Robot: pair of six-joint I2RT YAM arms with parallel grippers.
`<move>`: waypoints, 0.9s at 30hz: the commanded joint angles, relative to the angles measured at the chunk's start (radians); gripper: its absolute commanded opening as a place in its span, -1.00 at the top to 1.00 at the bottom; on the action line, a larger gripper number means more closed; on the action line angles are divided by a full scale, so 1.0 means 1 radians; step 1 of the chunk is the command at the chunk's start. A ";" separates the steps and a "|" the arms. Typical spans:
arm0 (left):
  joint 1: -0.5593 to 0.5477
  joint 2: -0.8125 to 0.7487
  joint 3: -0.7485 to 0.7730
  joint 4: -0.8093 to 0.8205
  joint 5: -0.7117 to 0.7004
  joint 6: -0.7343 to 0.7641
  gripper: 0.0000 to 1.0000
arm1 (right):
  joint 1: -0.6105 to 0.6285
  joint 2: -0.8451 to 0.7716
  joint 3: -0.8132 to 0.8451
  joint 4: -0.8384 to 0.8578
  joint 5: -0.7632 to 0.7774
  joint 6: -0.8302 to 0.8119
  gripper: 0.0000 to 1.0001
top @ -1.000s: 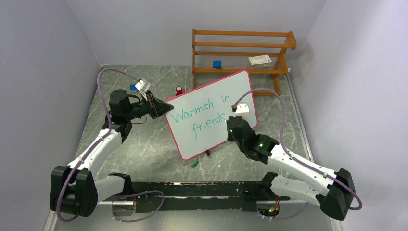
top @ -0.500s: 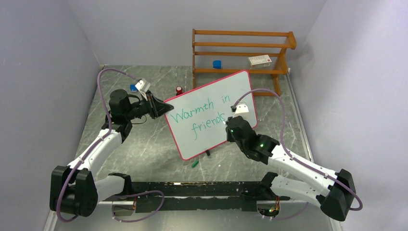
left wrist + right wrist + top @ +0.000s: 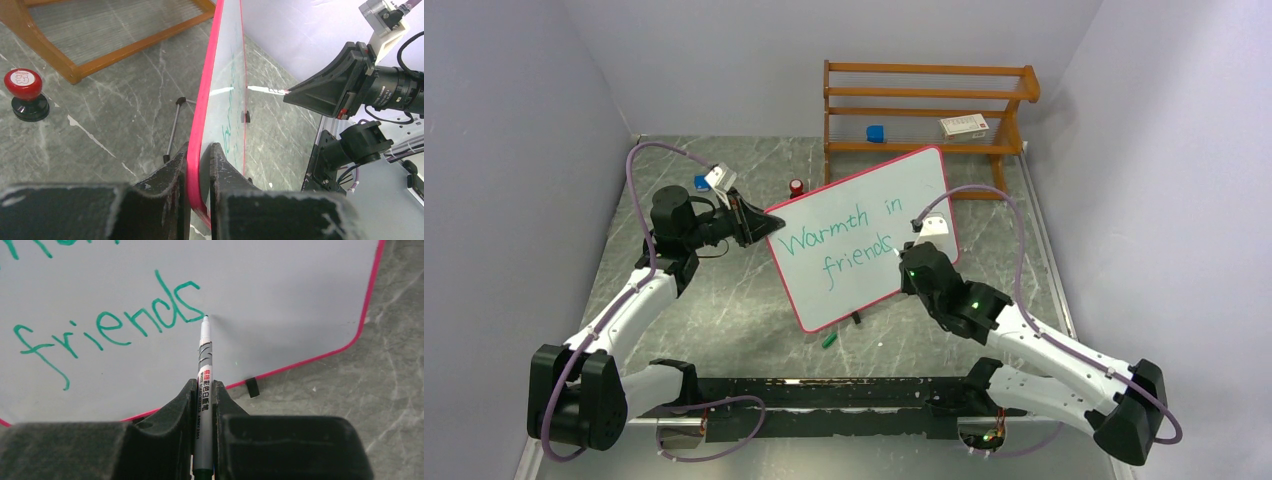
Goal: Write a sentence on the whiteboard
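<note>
Whiteboard [image 3: 919, 185]: stands propped before the wooden rack [image 3: 924, 71], reading "Warmth in friends" in green. Left gripper [image 3: 199, 165] is clamped on the board's left frame edge, steadying it. Right gripper [image 3: 203, 390] is closed on a marker [image 3: 204, 365], its long axis pointing straight ahead into the board face. We note the tip [image 3: 205, 317] just right of the final "s"; contact unclear. Bare board lies to the tip's right, so we judge the next stroke heads there.

White whiteboard [image 3: 854, 290], pink-red frame, green lettering; white marker [image 3: 204, 385] with black and red print; grey counter [image 3: 724, 290] veined in white; orange-brown wooden rack [image 3: 924, 70] holding blue block [image 3: 875, 132]; red-topped black stamp [image 3: 796, 187].
</note>
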 commanded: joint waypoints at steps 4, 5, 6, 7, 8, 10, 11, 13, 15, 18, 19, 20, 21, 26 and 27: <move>-0.003 0.038 -0.028 -0.126 -0.052 0.128 0.90 | -0.038 -0.028 0.021 0.006 0.058 -0.026 1.00; -0.003 0.038 -0.028 -0.127 -0.052 0.128 0.90 | -0.041 -0.028 0.021 0.013 0.054 -0.031 1.00; -0.003 0.037 -0.028 -0.127 -0.052 0.128 0.90 | -0.044 -0.027 0.022 0.024 0.050 -0.035 1.00; -0.003 0.037 -0.028 -0.127 -0.052 0.129 0.90 | -0.048 -0.026 0.021 0.038 0.045 -0.043 1.00; -0.003 0.038 -0.028 -0.127 -0.053 0.129 0.90 | -0.050 -0.021 0.023 0.049 0.039 -0.050 1.00; -0.003 0.037 -0.028 -0.128 -0.052 0.130 0.90 | -0.055 -0.012 0.029 0.069 0.029 -0.059 1.00; -0.003 0.037 -0.028 -0.128 -0.052 0.129 0.90 | -0.056 -0.005 0.034 0.074 0.026 -0.065 1.00; -0.003 0.036 -0.028 -0.128 -0.053 0.129 0.90 | -0.059 0.005 0.042 0.083 0.022 -0.072 1.00; -0.003 0.035 -0.028 -0.129 -0.052 0.130 0.90 | -0.062 0.011 0.047 0.098 0.016 -0.080 1.00; -0.003 0.038 -0.028 -0.127 -0.050 0.128 0.90 | -0.067 0.022 0.055 0.117 0.006 -0.089 1.00; -0.003 0.038 -0.028 -0.127 -0.050 0.128 0.90 | -0.068 0.028 0.060 0.122 0.003 -0.091 1.00; -0.003 0.038 -0.028 -0.127 -0.051 0.128 0.90 | -0.069 0.033 0.063 0.127 -0.002 -0.095 1.00; -0.003 0.038 -0.028 -0.127 -0.051 0.128 0.90 | -0.070 0.038 0.066 0.132 -0.005 -0.095 1.00; -0.003 0.038 -0.028 -0.127 -0.050 0.128 0.90 | -0.073 0.058 0.073 0.154 -0.019 -0.106 1.00; -0.003 0.038 -0.028 -0.127 -0.050 0.128 0.90 | -0.074 0.062 0.075 0.156 -0.022 -0.106 1.00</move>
